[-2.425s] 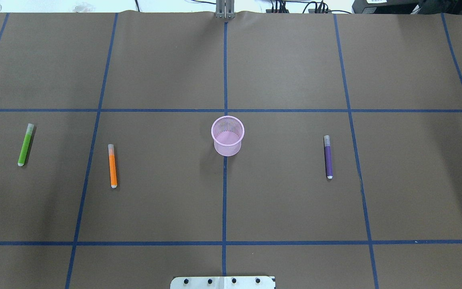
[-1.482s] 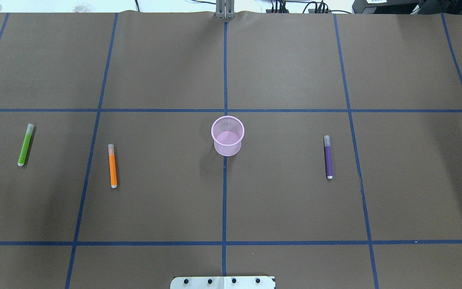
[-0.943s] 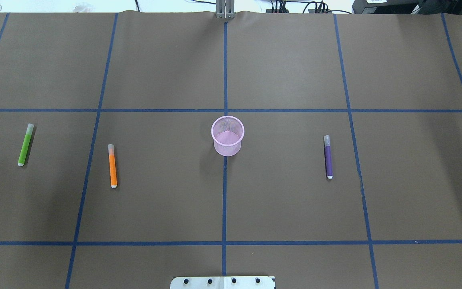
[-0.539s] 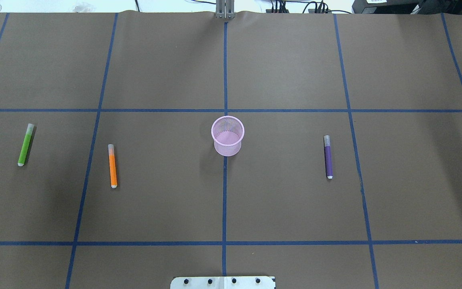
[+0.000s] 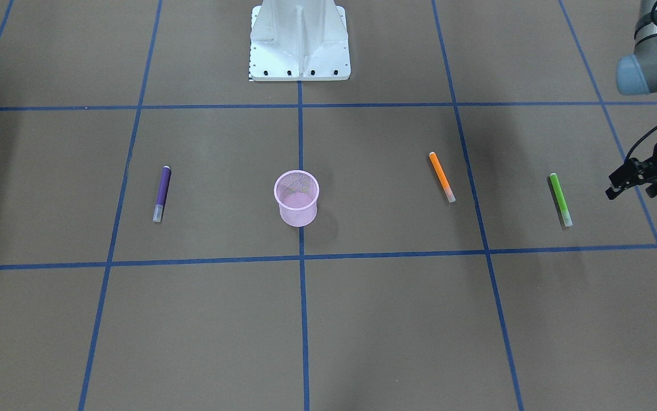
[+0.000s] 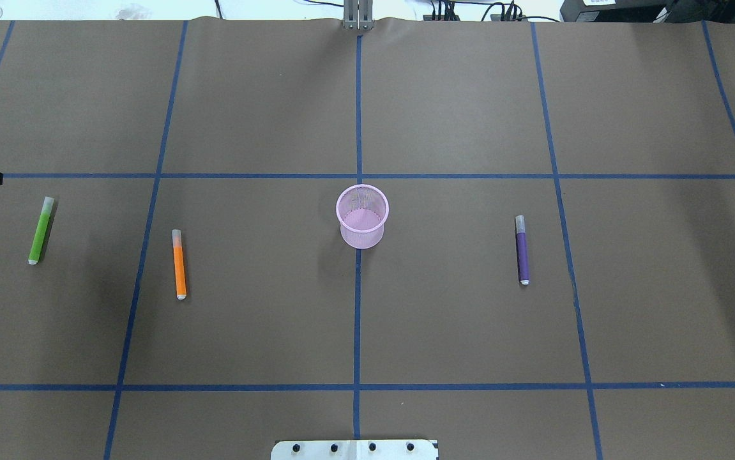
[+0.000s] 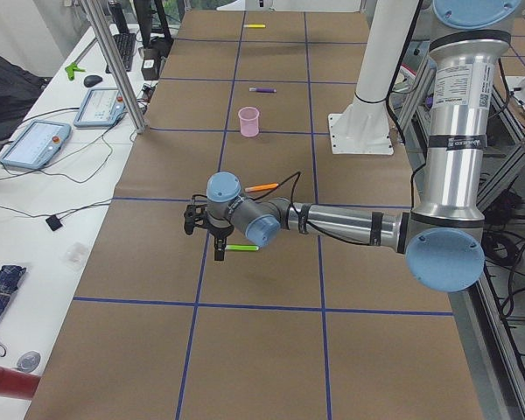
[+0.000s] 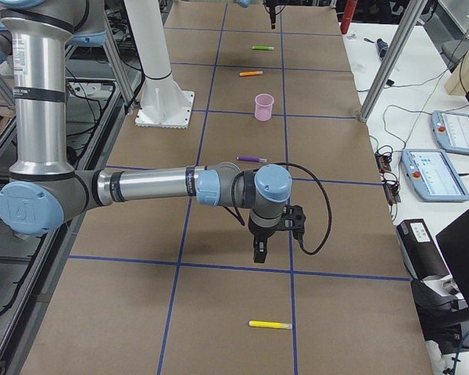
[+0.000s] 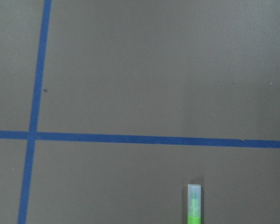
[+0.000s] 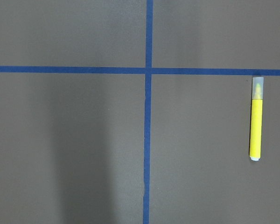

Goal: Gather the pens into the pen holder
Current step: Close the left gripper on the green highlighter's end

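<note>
Pens, slim marker-like sticks with whitish caps, namely purple pen (image 6: 522, 250), orange pen (image 6: 179, 265) and bright green pen (image 6: 39, 230): lying flat on brown paper-covered table (image 6: 246, 332), well apart from small round pink wire-mesh pen holder (image 6: 362, 237) standing upright at centre. Possibly rolling the green one away by descending off-centre with left gripper (image 7: 217, 252), hovering near its cap end, or tipping the light holder by dropping a pen slanted; not managing to tell wide or narrow for it or for right gripper (image 8: 259, 251). Differing from earlier only by left arm's black end entering the overhead view's left edge.

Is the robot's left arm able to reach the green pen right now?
Probably yes. The left gripper hangs just beside the green pen, and only bare table shows between them. The pen lies flat in the open, well apart from the orange pen.
</note>
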Robot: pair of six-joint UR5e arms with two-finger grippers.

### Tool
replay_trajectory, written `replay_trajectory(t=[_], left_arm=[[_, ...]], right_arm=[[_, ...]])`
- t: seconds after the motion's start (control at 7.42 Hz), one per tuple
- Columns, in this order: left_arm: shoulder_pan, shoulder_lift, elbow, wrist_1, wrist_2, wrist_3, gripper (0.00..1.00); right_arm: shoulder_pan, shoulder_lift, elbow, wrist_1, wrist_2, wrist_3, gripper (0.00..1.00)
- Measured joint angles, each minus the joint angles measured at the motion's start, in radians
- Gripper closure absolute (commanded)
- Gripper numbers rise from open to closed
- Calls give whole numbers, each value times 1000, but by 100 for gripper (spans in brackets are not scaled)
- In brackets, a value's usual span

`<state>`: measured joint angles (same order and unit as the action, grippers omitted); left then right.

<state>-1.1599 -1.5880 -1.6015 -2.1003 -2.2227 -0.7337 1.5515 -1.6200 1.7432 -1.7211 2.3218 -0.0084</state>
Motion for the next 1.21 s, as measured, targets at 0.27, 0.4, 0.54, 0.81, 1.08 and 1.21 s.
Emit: replay_trajectory(t=[0.27, 0.4, 0.54, 0.81, 1.08, 1.21], left_arm=[[90, -2, -1, -4, 58, -51, 1], [132, -7, 0, -4, 90, -58, 1], [162, -12, 3, -4, 108, -60, 3], [190, -20, 11, -5, 125, -58, 11], [194, -35, 32, -6, 130, -52, 15], [195, -46, 48, -8, 130, -49, 17]], right_arm=[[0, 1, 1, 0, 1, -1, 0], [1, 1, 2, 0, 1, -1, 0], [1, 2, 1, 0, 1, -1, 0], [0, 3, 0, 0, 1, -1, 0], [-1, 7, -1, 0, 1, -1, 0], [-1, 8, -3, 0, 1, -1, 0]])
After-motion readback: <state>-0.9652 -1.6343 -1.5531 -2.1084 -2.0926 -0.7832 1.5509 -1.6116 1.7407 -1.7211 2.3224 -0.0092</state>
